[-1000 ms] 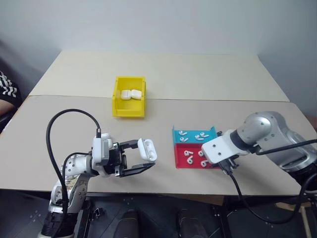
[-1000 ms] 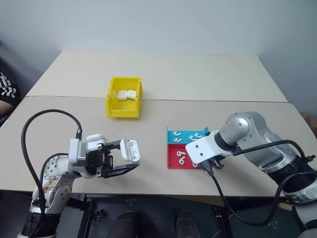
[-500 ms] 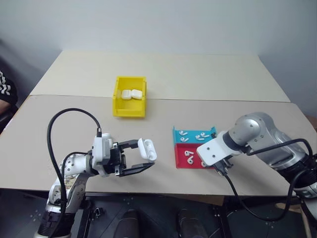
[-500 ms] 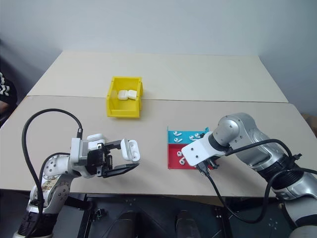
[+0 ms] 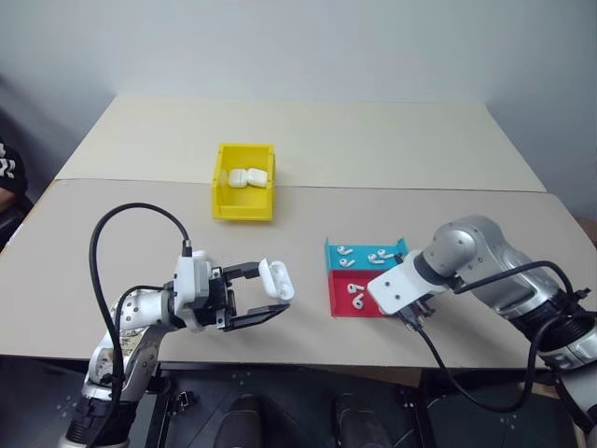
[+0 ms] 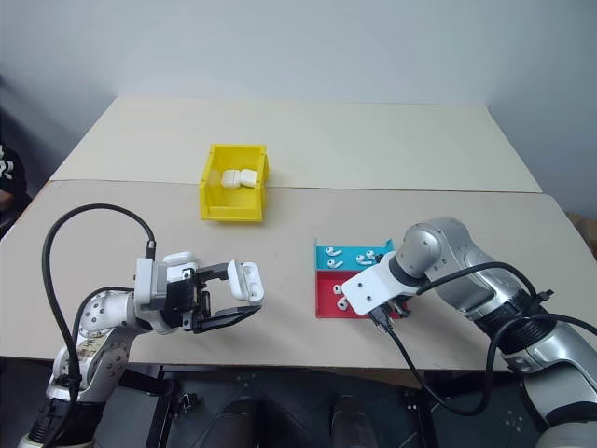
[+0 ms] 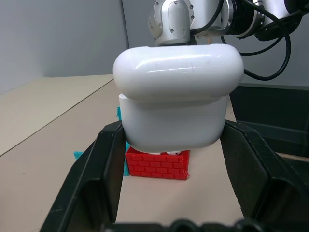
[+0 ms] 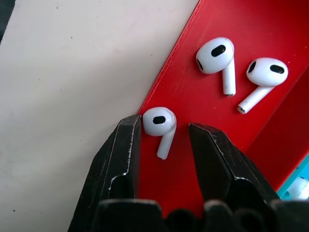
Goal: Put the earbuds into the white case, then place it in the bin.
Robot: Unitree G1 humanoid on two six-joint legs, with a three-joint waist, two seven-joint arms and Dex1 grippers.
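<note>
On your left, the left gripper [image 5: 264,297] is clamped across the body of the white case [image 5: 276,279], holding it up off the table [image 5: 373,140] with the lid up, so the pocket is ready but hanging in the air. If that grip slackens or the wrist tips, the glossy case could slide between the pads. Further back sits the bin [image 5: 244,201], well apart from both arms, with two cases already lying in it. To your right is the tray [image 6: 328,299], its red half nearer you and its teal half behind, with several earbuds scattered across both. The right gripper [image 8: 163,137] points down over the near corner of the red half, its fingers part open and holding nothing. One of the earbuds [image 8: 160,124] lies flat between them, its head close to one finger [image 8: 126,145] and its stem toward the other. The risk, as I judge it: that finger sits right at the tray's edge, so closing could catch the wall or flick the slippery bud away.
</note>
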